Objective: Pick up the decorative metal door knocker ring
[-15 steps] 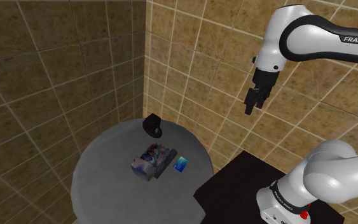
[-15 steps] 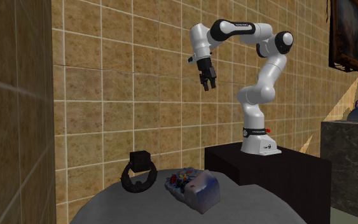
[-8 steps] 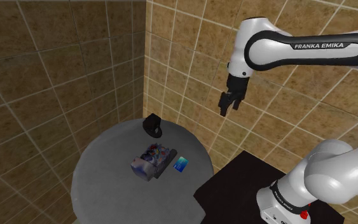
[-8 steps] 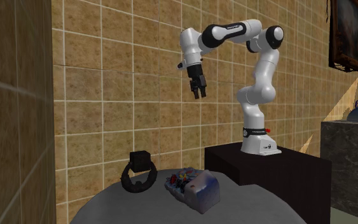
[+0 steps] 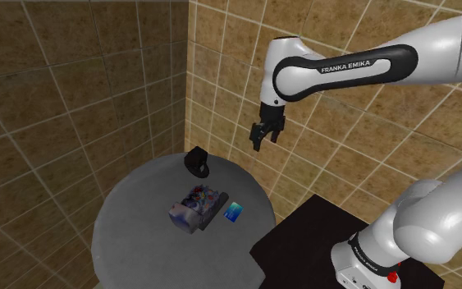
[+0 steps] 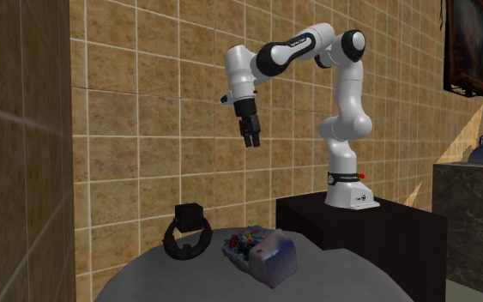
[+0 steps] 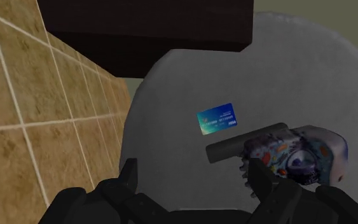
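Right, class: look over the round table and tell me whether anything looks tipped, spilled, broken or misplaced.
Nothing stands out. The black door knocker ring, the patterned box and the blue card sit intact on the grey table, nothing spilled.

A multicoloured patterned object is lying near the middle of the round grey table, a small blue card sitting just beside it toward the shoulder view's right edge.
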